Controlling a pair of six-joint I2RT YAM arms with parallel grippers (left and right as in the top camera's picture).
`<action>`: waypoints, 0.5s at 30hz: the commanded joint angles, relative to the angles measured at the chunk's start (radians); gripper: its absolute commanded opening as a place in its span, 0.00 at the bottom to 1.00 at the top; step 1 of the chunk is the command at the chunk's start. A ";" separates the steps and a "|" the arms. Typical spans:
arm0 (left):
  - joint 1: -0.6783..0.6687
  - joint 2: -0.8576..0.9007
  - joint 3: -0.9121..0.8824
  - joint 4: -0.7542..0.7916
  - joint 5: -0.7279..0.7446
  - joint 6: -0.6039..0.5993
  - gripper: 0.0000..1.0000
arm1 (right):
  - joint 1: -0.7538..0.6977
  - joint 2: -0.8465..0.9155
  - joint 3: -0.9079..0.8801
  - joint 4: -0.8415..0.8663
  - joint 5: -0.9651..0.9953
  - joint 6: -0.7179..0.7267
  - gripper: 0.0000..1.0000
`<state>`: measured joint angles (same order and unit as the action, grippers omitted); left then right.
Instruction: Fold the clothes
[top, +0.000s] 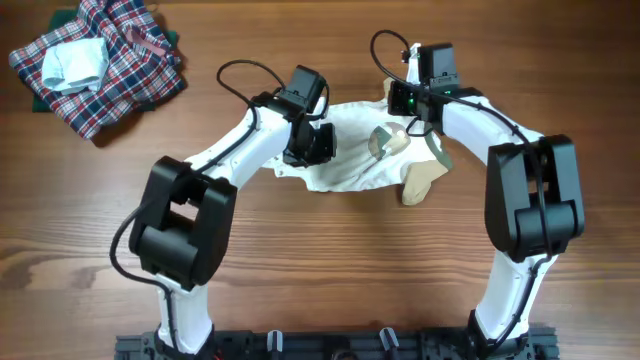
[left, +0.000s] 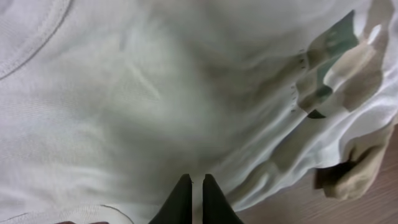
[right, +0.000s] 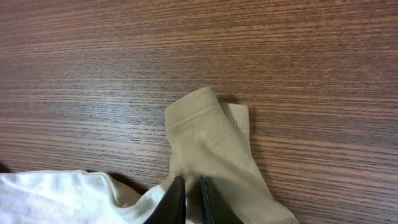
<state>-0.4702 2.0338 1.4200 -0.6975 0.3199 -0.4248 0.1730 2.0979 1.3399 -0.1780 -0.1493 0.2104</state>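
So, left gripper (left: 197, 182): shut and empty above the garment's white body, likely for folding.
Right gripper (right: 193, 182): shut and empty just above the tan sleeve (right: 208, 140), 1 o'clock side.

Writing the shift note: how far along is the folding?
Done: nothing; the white garment lies rumpled, no fold visible. In hand: nothing. Remaining: every fold.
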 joint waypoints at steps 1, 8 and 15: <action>0.000 0.039 -0.001 0.004 0.013 -0.003 0.07 | -0.005 0.047 0.011 0.003 0.000 -0.012 0.10; 0.000 0.106 -0.001 0.006 0.055 -0.002 0.07 | -0.023 0.071 0.011 0.003 0.059 -0.008 0.10; 0.001 0.109 -0.001 -0.051 0.054 -0.018 0.07 | -0.042 0.071 0.011 0.005 0.153 -0.008 0.09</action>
<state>-0.4686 2.1113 1.4216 -0.7094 0.3653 -0.4255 0.1497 2.1330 1.3399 -0.1707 -0.0925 0.2108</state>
